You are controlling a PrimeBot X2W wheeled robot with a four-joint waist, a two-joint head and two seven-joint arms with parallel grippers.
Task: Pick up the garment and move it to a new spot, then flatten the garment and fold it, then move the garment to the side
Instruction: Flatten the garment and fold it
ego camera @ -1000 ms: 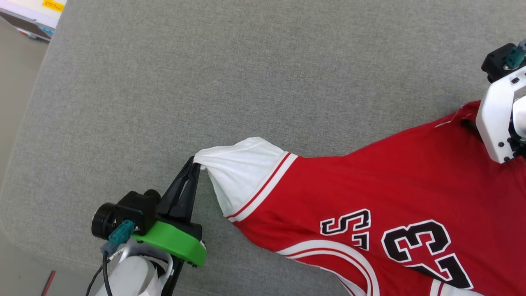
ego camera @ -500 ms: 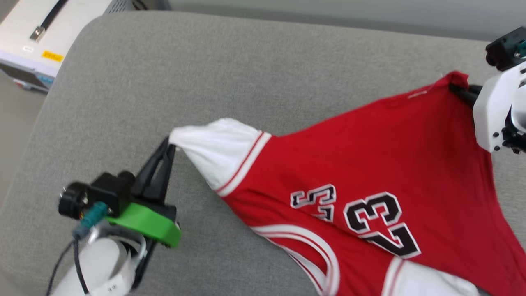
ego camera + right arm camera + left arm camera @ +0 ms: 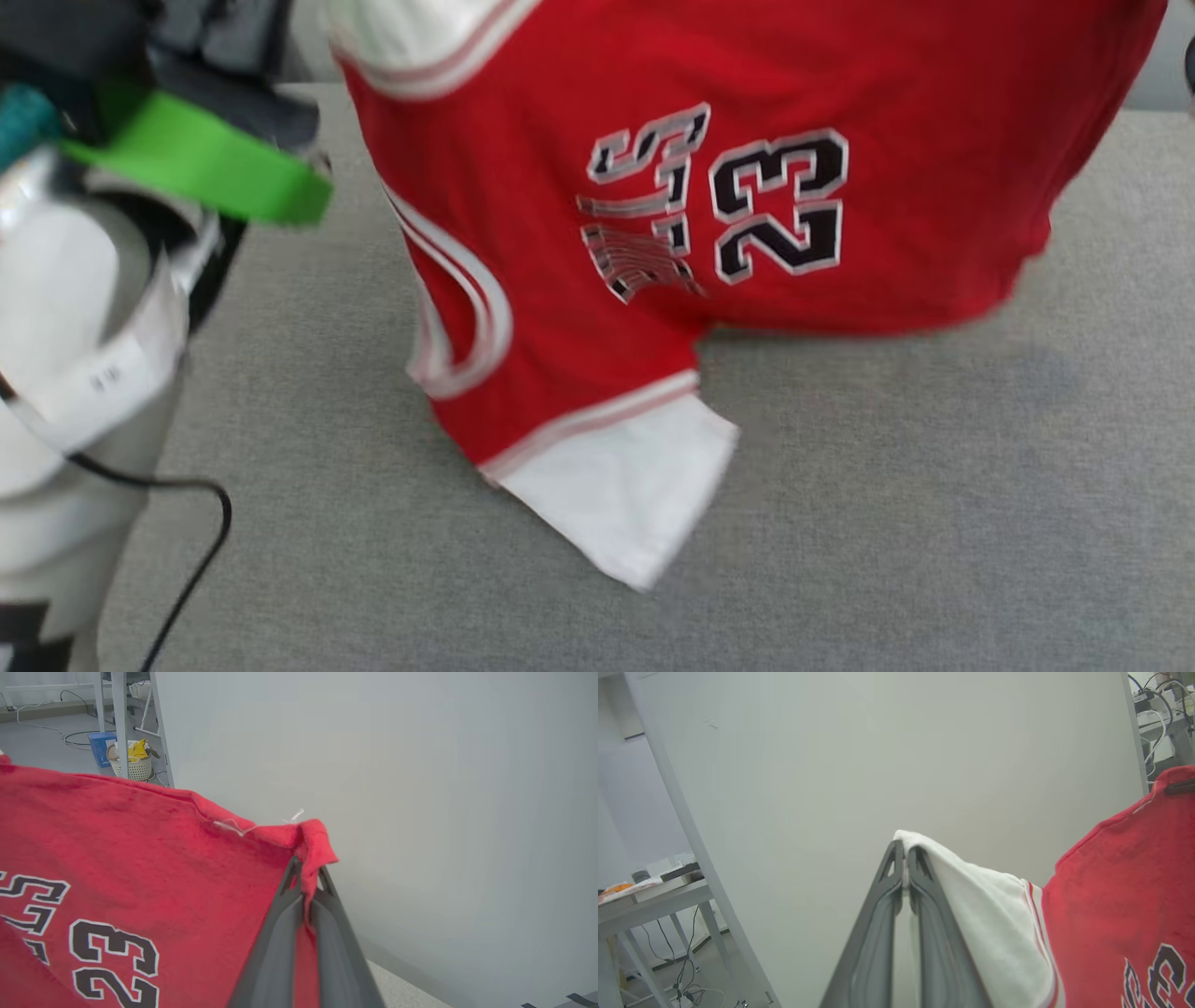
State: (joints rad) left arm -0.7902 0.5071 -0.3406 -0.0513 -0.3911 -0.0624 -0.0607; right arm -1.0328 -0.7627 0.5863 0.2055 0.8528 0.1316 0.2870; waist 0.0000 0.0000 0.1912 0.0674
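Over grey cushion (image 3: pixel 887 485), red white-sleeved garment (image 3: pixel 560 317) aloft.

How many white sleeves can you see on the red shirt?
2. The lower sleeve hangs loose at the bottom of the garment; the upper sleeve is pinched in the left hand.

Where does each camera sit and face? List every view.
Head view: from the head, down onto grey fabric cushion and red T-shirt with white sleeves; pale left forearm shows.
Left wrist view: along left jaws, shut on the white sleeve, toward a pale wall.
Right wrist view: along right jaws, shut on red edge, toward pale wall.
Head and right wrist share the "23".
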